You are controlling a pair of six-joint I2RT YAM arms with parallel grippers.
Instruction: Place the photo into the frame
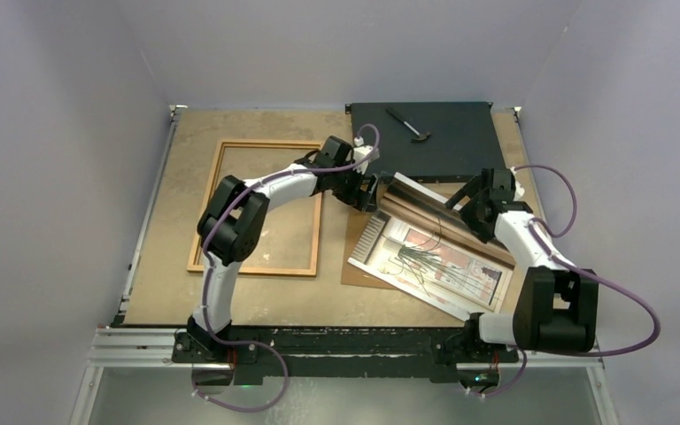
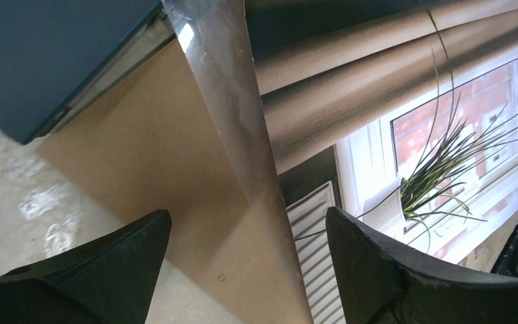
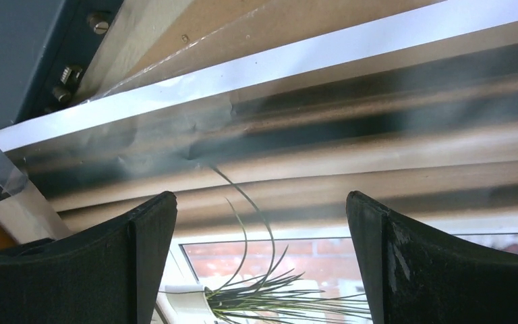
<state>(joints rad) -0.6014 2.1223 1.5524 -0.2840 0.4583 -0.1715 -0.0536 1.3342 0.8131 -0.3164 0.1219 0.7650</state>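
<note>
The photo (image 1: 434, 257) lies face up at right of centre, showing a reddish building and thin grass blades, and its far edge (image 1: 416, 199) curls up off the table. My left gripper (image 1: 374, 193) is open at the photo's far left corner. In the left wrist view (image 2: 248, 212) the raised glossy edge (image 2: 229, 101) runs between the fingers, which stand wide apart. My right gripper (image 1: 460, 211) is open over the photo's far right part, its fingers (image 3: 260, 196) spread above the print (image 3: 310, 263). The frame (image 1: 252, 268), thin orange-brown wood, lies flat at left, apart from both grippers.
A brown hardboard sheet (image 1: 354, 266) lies under the photo and also shows in the left wrist view (image 2: 141, 155). A black flat box (image 1: 460, 142) with a small tool (image 1: 407, 124) on it sits at the back right. Grey walls close in the table on three sides.
</note>
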